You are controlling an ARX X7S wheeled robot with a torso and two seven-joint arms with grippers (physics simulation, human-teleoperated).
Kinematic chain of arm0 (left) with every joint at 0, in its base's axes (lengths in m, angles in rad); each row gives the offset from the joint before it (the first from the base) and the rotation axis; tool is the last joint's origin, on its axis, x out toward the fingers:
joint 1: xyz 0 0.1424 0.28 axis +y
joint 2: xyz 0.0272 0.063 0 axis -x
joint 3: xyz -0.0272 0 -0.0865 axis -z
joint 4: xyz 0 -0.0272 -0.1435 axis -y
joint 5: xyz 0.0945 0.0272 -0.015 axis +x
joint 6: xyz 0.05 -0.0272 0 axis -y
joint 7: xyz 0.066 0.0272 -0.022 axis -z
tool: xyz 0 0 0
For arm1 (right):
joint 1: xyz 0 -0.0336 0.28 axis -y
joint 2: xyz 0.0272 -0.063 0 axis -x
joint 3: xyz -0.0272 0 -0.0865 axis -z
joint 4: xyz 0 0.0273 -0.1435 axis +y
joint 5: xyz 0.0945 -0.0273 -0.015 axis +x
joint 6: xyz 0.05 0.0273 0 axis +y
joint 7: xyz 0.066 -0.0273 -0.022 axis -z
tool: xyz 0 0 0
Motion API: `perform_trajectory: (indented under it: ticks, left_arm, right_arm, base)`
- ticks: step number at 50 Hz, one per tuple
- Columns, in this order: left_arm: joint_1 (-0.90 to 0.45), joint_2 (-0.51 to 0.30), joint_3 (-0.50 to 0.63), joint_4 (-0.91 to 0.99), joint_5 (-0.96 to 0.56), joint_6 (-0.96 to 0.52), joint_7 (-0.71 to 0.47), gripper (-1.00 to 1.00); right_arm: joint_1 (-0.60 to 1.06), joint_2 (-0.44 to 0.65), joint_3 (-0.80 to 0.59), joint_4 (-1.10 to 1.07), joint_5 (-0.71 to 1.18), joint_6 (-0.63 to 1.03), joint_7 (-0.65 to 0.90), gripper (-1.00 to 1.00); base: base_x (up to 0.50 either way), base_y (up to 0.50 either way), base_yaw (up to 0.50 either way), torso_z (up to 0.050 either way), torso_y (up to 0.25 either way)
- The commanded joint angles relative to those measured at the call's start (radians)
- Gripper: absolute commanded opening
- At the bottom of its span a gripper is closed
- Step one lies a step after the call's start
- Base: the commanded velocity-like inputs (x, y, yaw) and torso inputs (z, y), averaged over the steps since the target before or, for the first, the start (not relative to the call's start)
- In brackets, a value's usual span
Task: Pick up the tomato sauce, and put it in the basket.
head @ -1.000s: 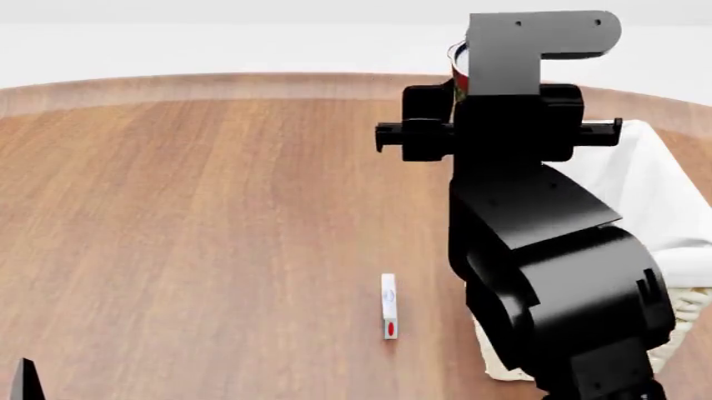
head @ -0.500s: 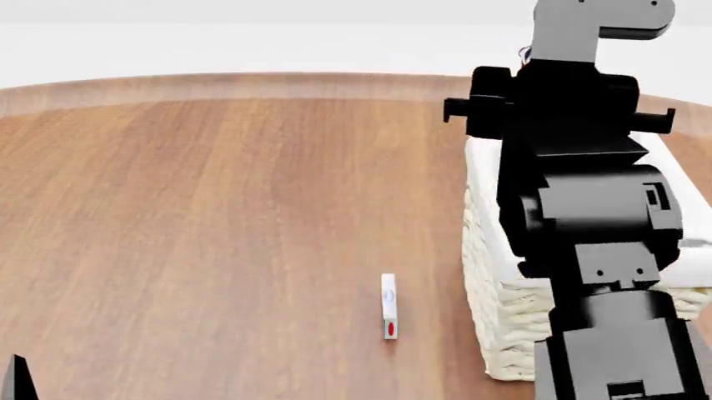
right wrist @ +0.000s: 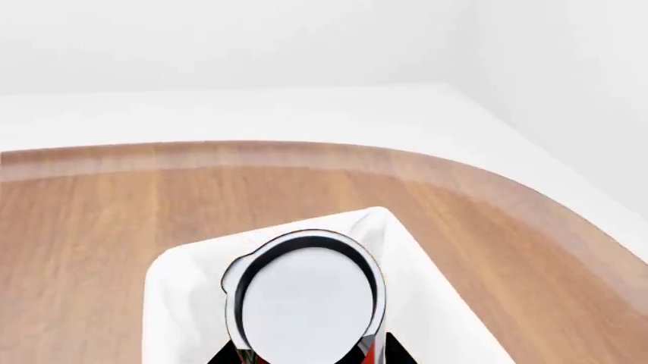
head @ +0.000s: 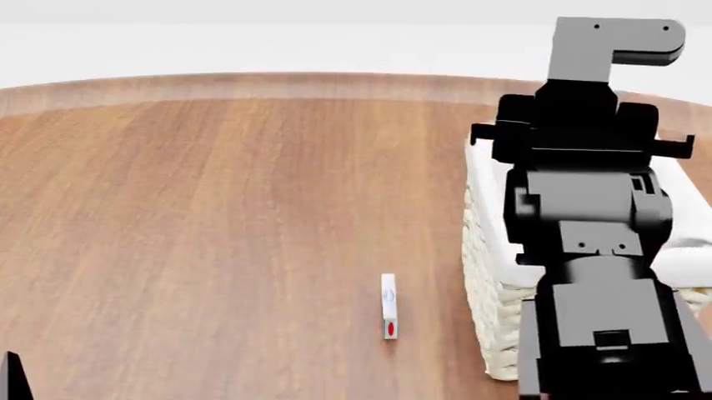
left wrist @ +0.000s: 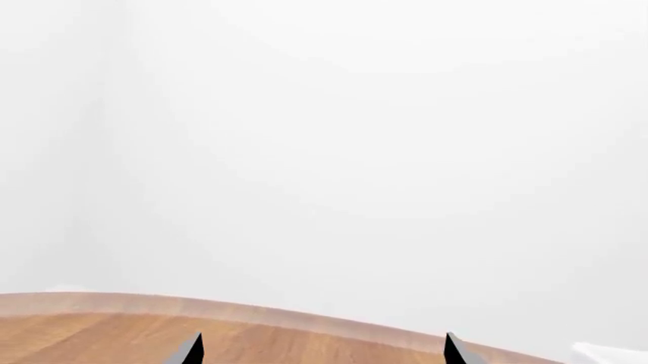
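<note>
Standing by the round wooden table (head: 223, 217), an onlooker finds the basket (head: 489, 292) the plainest landmark — a cream woven box lined with white cloth, near the table's right-hand edge as the robot faces it.

Nearest the robot, a sliver of the left gripper (left wrist: 322, 350) shows low at the table's near left corner, far from the basket. In the left wrist view only its two dark fingertips (left wrist: 190, 350) appear, set wide apart with nothing between them, above bare wood.

A little farther in, a small white tag with a red dot (head: 388, 307) lies flat on the wood, near the basket's left wall but apart from it.

Directly above the basket rises the black right arm (head: 589, 225), hiding much of the lining in the head view. The right wrist view looks down past the right gripper (right wrist: 303, 355), closed on the tomato sauce (right wrist: 306, 303) — its white top with dark rim faces the camera, red label just visible at the sides. The can hangs over the basket's white-lined opening.

Beyond the basket, the table's curved far edge meets a plain white floor.
</note>
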Motion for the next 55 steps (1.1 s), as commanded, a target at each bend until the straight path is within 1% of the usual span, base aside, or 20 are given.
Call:
perform_trajectory:
  ticks: [1, 6, 19, 30, 55]
  left_arm:
    - [0.0, -0.003, 0.0, 0.002, 0.0, 0.0, -0.004, 1.0]
    - [-0.003, -0.002, 0.002, -0.006, 0.002, 0.003, -0.005, 1.0]
    - [0.0, -0.008, -0.002, 0.0, -0.003, 0.005, -0.01, 1.0]
    - [0.001, -0.008, 0.004, -0.006, -0.005, 0.01, -0.008, 1.0]
    - [-0.002, -0.015, 0.004, -0.004, -0.01, 0.007, -0.016, 1.0]
  right_arm:
    - [-0.004, -0.015, 0.092, 0.03, -0.162, 0.023, -0.013, -1.0]
    - [0.008, -0.008, 0.122, 0.03, -0.188, 0.057, 0.0, -1.0]
    - [0.014, -0.007, 0.129, 0.03, -0.21, 0.126, -0.009, -1.0]
    - [0.012, -0.016, 0.085, 0.03, -0.221, 0.159, -0.032, -1.0]
    - [0.014, -0.009, 0.091, 0.03, -0.214, 0.207, -0.055, -1.0]
  base:
    - [0.0, 0.0, 0.0, 0.0, 0.0]
    - [0.0, 0.0, 0.0, 0.0, 0.0]
    - [0.0, 0.0, 0.0, 0.0, 0.001]
    - [0.0, 0.0, 0.0, 0.0, 0.0]
    - [0.0, 0.0, 0.0, 0.0, 0.0]
